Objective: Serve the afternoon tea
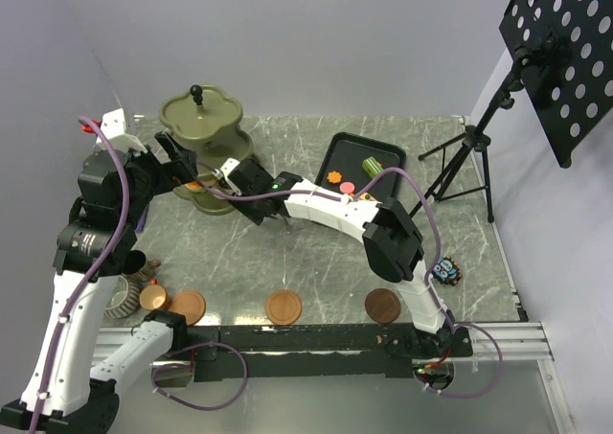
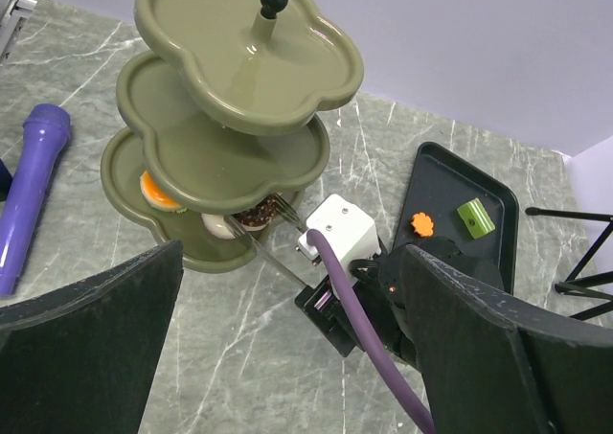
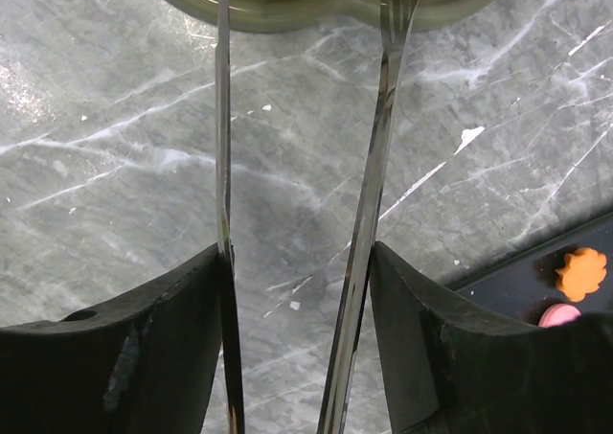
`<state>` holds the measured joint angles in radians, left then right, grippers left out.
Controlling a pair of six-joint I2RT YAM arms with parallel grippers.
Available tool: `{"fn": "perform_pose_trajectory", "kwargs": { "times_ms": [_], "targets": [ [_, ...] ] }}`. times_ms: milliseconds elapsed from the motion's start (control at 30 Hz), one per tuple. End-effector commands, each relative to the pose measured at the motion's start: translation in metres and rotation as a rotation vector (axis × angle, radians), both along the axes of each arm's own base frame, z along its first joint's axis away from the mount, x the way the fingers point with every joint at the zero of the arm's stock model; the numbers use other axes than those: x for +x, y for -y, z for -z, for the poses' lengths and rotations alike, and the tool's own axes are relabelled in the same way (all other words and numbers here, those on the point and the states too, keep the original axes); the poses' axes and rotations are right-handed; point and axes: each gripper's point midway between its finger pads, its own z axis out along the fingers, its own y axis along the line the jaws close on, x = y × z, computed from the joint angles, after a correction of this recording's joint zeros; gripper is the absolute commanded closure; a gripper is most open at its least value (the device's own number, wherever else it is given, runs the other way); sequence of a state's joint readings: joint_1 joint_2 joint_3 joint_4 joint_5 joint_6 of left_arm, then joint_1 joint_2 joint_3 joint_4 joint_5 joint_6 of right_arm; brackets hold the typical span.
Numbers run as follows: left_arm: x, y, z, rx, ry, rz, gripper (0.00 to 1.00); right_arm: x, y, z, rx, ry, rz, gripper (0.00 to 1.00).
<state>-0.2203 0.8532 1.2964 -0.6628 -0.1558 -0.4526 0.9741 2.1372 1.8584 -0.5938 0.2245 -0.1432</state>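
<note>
The olive-green three-tier stand (image 1: 201,118) (image 2: 244,60) is at the back left. Its bottom tier holds an orange pastry (image 2: 158,190), a pale one (image 2: 218,225) and a brown one (image 2: 257,214). My right gripper (image 1: 241,187) (image 3: 297,290) is opening around the metal tongs (image 3: 378,166) (image 2: 273,257). Their arms are spread and their tips reach the brown pastry. My left gripper (image 1: 170,154) (image 2: 287,357) hangs open and holds nothing, above the table beside the stand. Orange (image 1: 333,177), pink (image 1: 348,187) and green (image 1: 372,166) pastries lie on the black tray (image 1: 356,151).
Three brown saucers (image 1: 283,307) sit along the near edge. At near left are a striped grey cup (image 1: 123,295), a copper cup (image 1: 153,297) and a dark cup (image 1: 134,262). A purple cylinder (image 2: 29,185) lies left of the stand. A tripod (image 1: 469,161) with a perforated board (image 1: 560,41) stands right.
</note>
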Motion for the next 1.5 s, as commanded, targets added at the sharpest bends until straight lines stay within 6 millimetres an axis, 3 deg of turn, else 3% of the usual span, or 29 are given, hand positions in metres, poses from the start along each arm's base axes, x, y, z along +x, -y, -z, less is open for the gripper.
{"fn": "perform_pose_trajectory", "kwargs": {
  "times_ms": [0,300,567,733,1000,1100,1200,1300,1467],
  "targets": [
    [-0.003,-0.004,-0.020,0.004,0.060,-0.009,0.00,0.011,-0.005,-0.053,0.103,0.089,0.028,0.34],
    [-0.002,-0.003,-0.018,0.005,0.054,-0.006,0.00,0.001,0.018,-0.069,0.120,0.108,0.083,0.30],
    [0.000,0.000,-0.016,-0.002,0.047,0.003,0.00,-0.032,0.047,-0.093,0.150,0.102,0.090,0.30],
    [0.001,-0.004,-0.017,0.002,0.046,-0.013,0.00,-0.055,0.097,-0.086,0.108,0.061,0.198,0.32],
    [0.005,0.000,-0.013,-0.017,0.033,-0.007,0.00,-0.073,0.217,-0.078,-0.002,-0.035,0.544,0.35],
    [0.006,0.001,-0.013,-0.024,0.030,-0.007,0.00,-0.074,0.239,-0.078,0.030,-0.041,0.598,0.36],
    [0.008,0.004,-0.009,-0.036,0.020,0.006,0.00,-0.088,0.209,-0.075,0.135,-0.080,0.418,0.31],
    [0.009,0.006,-0.006,-0.045,0.013,0.015,0.00,-0.113,0.178,-0.056,0.196,-0.124,0.220,0.23],
    [0.010,0.008,-0.006,-0.051,0.003,0.021,0.00,-0.148,0.160,-0.011,0.161,-0.214,0.038,0.14]
  ]
}}
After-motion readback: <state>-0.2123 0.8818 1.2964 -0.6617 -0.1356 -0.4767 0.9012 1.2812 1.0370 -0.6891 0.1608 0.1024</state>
